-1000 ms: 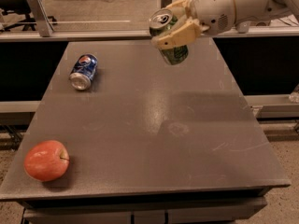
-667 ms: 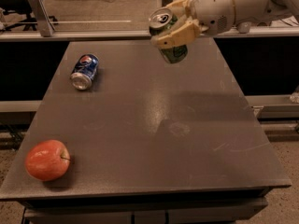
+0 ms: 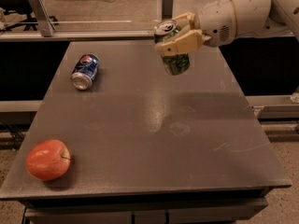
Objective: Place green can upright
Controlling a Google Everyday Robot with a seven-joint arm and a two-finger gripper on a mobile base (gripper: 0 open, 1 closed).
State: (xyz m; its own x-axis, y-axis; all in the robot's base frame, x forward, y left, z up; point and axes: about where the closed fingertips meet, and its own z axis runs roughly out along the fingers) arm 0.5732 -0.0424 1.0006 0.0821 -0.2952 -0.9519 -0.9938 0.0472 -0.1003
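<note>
Your cream-and-tan two-finger end effector (image 3: 180,43) hangs over the far part of the dark grey tabletop (image 3: 177,148), clamped around the upper body of the green patterned aluminium drink can (image 3: 176,63). The can is held clear of the surface, with its silver top uppermost and leaning a little to the left. To do this step well, square the can to vertical first, then lower it straight down and let go only once its base looks flat on the tabletop. The far edge lies close behind the can and the right edge is not far off, so favour the broad bare centre. The blue Pepsi can (image 3: 85,71), lying on its side at far left, and the red apple (image 3: 48,159) at the near-left corner are both well apart from that path.
</note>
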